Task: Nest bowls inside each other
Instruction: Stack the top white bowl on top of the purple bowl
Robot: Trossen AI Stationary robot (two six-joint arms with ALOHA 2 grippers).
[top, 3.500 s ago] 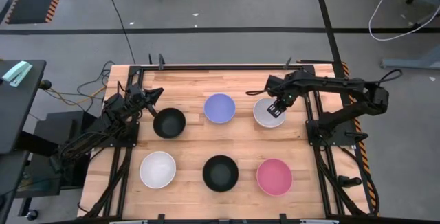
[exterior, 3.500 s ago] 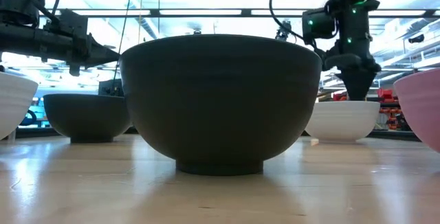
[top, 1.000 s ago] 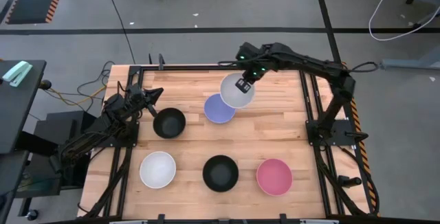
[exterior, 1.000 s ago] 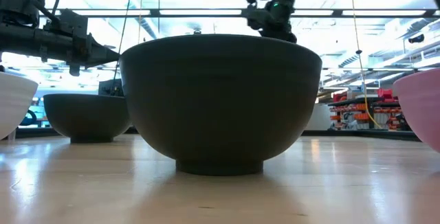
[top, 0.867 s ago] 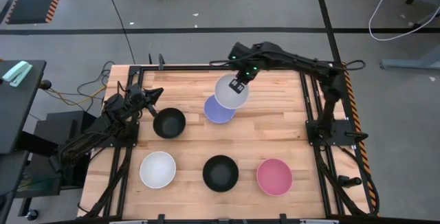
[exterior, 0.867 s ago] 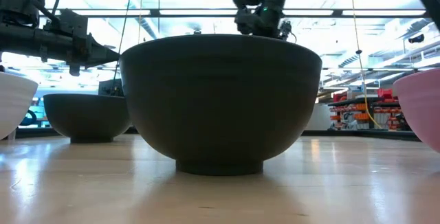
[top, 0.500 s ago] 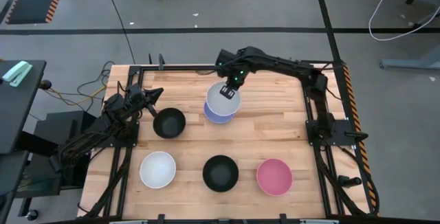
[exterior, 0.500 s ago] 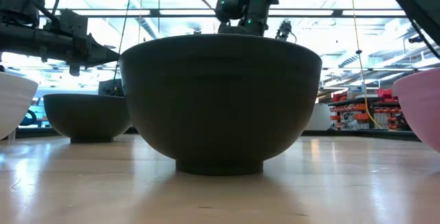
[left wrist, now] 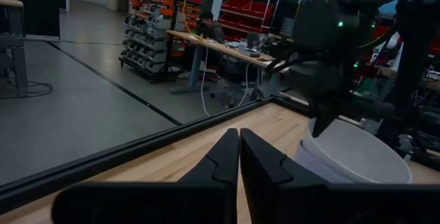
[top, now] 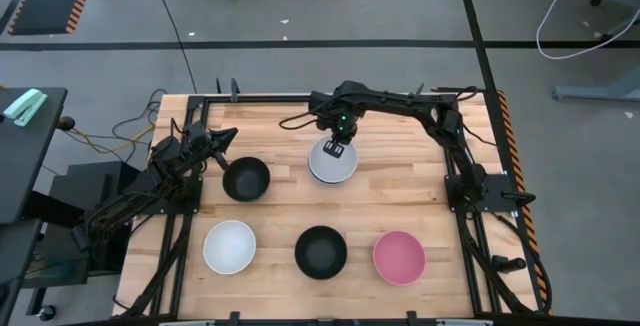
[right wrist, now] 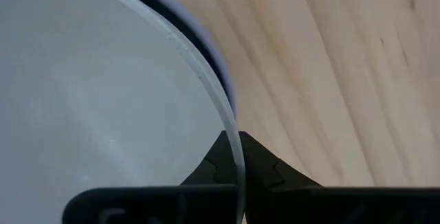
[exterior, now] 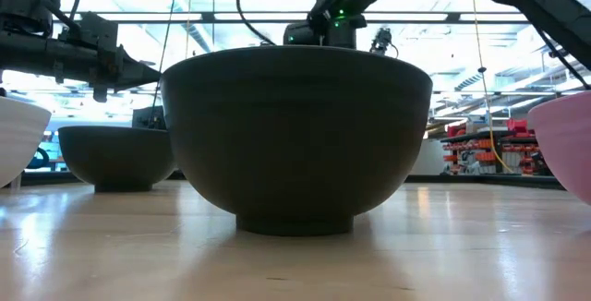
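My right gripper (top: 338, 147) is shut on a white bowl (top: 333, 162) at the table's far middle. That bowl sits inside the lavender-blue bowl (right wrist: 225, 90), of which only a thin rim shows around it. A black bowl (top: 246, 179) stands to its left. My left gripper (top: 226, 138) hovers shut just beyond that bowl's far left rim, holding nothing. Along the near side stand another white bowl (top: 230, 247), a second black bowl (top: 321, 252) and a pink bowl (top: 399, 257), each on its base. My right gripper pinches the white bowl's rim (right wrist: 234, 136) on its far side, with one finger (right wrist: 267, 172) outside the wall and the other inside. The fingers come from above, pointing down. The bowl stays upright, mouth up, within the lavender-blue bowl.
Black frame rails (top: 300, 97) run along the table's far edge and both sides. Bare wood lies at the far right (top: 400, 166), where the white bowl stood before. In the low view the near black bowl (exterior: 295, 135) hides the nested pair.
My right gripper has carried the white bowl toward the table's left and near edges and down. The bowl, earlier held up beyond the lavender-blue bowl's far right, now sits level inside it and covers it almost wholly.
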